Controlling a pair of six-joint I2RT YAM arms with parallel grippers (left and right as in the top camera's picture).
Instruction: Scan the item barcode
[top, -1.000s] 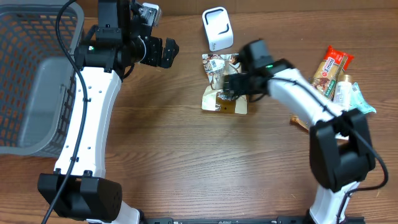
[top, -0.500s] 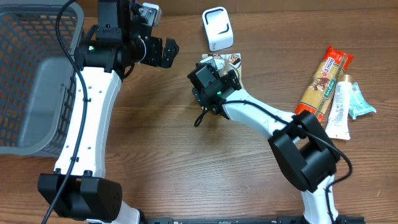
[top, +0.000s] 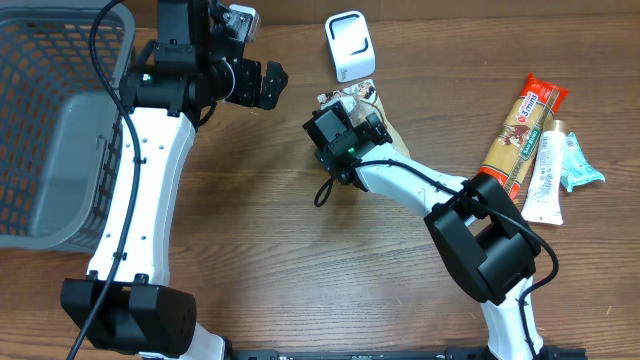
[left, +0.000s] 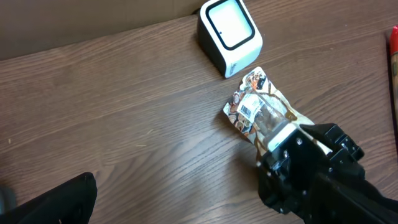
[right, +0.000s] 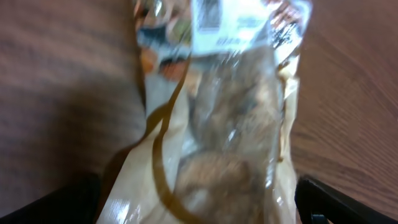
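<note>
Snack bag (top: 350, 99) lies near the middle of the tabletop's (top: 300, 250) far edge, right in front of the white scanner (top: 350, 45), label end toward it. Right tool (top: 350, 122) sits low over the bag, jaws spread all the way, bag between them but not squeezed. Left tool (top: 262, 85) hangs toward the far left corner, also wide open, holding nothing.
</note>
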